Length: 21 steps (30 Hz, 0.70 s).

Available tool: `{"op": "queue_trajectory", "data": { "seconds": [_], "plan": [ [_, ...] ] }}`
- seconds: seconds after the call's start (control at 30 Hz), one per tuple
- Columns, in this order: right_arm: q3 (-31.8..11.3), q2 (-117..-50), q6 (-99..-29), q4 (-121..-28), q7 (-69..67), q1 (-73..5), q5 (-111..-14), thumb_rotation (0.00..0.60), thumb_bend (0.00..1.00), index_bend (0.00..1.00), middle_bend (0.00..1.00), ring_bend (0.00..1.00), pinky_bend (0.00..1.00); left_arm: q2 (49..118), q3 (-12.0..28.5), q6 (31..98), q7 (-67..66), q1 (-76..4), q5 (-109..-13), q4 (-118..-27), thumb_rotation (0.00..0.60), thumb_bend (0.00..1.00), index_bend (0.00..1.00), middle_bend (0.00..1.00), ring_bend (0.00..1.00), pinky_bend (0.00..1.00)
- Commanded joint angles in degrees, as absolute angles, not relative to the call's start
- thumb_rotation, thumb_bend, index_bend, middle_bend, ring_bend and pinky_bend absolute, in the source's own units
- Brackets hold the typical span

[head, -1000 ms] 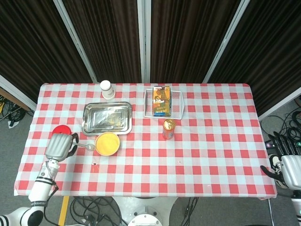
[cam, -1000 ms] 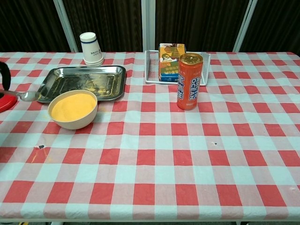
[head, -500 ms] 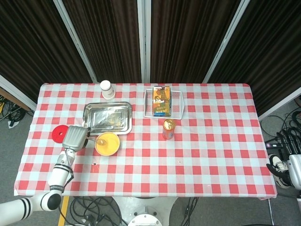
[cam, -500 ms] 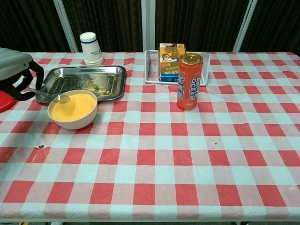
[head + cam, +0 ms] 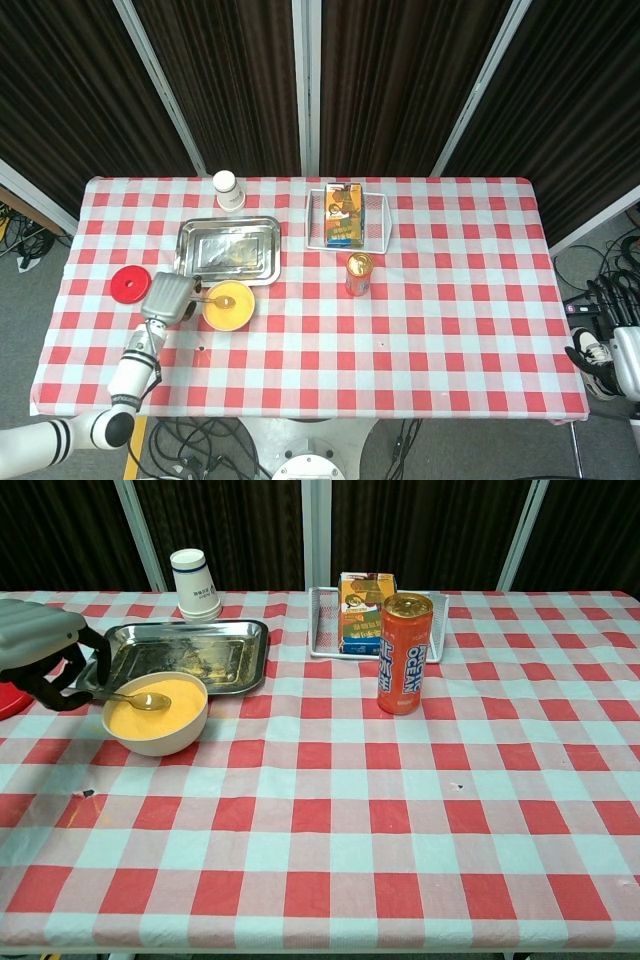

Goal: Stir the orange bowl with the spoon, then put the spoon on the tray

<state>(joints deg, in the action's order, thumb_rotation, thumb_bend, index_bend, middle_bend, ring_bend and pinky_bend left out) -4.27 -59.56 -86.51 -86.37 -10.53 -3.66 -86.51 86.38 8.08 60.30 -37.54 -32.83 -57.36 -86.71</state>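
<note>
The orange bowl [image 5: 156, 716] [image 5: 228, 306] stands in front of the metal tray [image 5: 185, 655] [image 5: 229, 250] on the left of the table. My left hand [image 5: 45, 652] [image 5: 167, 297] is just left of the bowl and holds the spoon [image 5: 137, 699] by its handle. The spoon's head [image 5: 225, 300] lies in the orange contents near the bowl's middle. My right hand [image 5: 625, 362] hangs off the table's right edge, only partly seen in the head view; its fingers are hidden.
A red lid [image 5: 130, 284] lies left of my left hand. An orange can [image 5: 405, 653] stands mid-table, a wire basket [image 5: 325, 620] with a carton [image 5: 364, 611] behind it, and a paper cup [image 5: 195, 583] beyond the tray.
My left hand carried the spoon rightward from beside the red lid to the bowl, and the spoon head now sits in the orange contents. The right hand stayed at about the same height at the table's edge.
</note>
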Motion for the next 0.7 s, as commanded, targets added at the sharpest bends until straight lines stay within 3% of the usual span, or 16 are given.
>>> {"op": "queue_trajectory", "data": {
  "seconds": [0.03,0.2,0.7],
  "plan": [
    [-4.39,-59.48,-86.59,-86.40,-10.62,-3.62,-86.38,0.600,0.10,0.00,0.02,0.00,0.00,86.36,7.90,60.29,-37.42,-32.99,-57.23,-86.78,0.600,0.39,0.48,0.84,0.81,0.91],
    [-5.05,-59.24,-87.30,-86.76,-10.18,-3.38,-85.68,0.600,0.10,0.00,0.02,0.00,0.00,85.49,7.18,61.35,-38.52,-33.01,-56.88,-87.82,0.600,0.38,0.46,0.83,0.81,0.91],
    [-5.04,-59.24,-87.53,-86.50,-10.76,-2.98,-85.62,0.600,0.10,0.00,0.02,0.00,0.00,86.12,7.36,59.15,-36.82,-34.80,-53.03,-86.07,0.600,0.36,0.54,0.84,0.81,0.90]
  ]
}}
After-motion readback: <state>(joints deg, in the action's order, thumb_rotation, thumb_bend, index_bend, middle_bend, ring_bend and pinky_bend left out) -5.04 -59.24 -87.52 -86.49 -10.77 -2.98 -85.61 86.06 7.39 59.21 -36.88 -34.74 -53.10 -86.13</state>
